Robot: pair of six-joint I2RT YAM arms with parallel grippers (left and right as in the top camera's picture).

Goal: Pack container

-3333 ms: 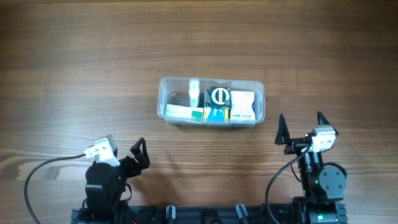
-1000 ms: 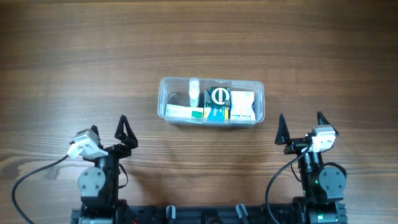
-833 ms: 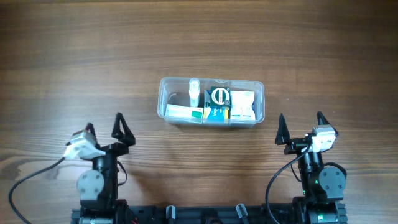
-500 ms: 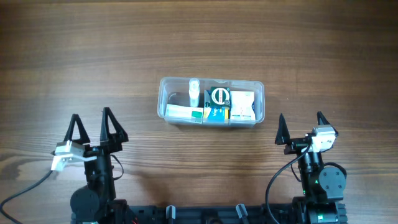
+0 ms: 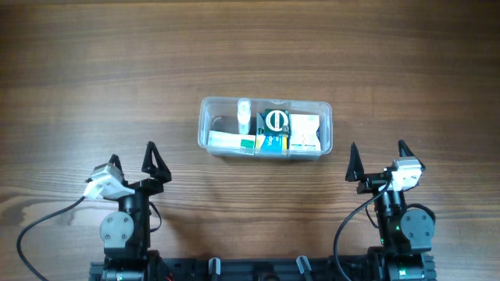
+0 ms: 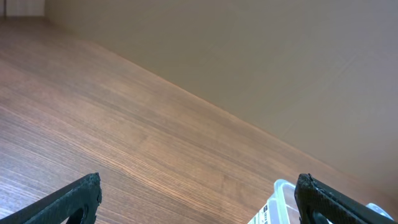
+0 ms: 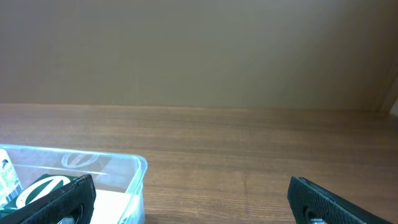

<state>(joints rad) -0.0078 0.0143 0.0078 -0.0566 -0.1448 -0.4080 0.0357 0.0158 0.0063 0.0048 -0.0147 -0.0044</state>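
The clear plastic container [image 5: 205, 125] stands in the middle of the wooden table. It holds a small clear bottle [image 5: 243, 114], a green and white box [image 5: 275, 121], a white box [image 5: 305, 133] and other small boxes. My left gripper [image 5: 132, 158] is open and empty near the front left, apart from the container. My right gripper [image 5: 377, 160] is open and empty near the front right. The container's corner shows in the left wrist view [image 6: 280, 190] and in the right wrist view [image 7: 134, 171].
Both arm bases stand at the table's front edge, each with a black cable [image 5: 47, 215]. A plain wall rises behind the table's far edge in the wrist views.
My left arm has swung about near the front left: it turned left and forward, then came back right to about where it was a second ago. The right arm and container have not moved.
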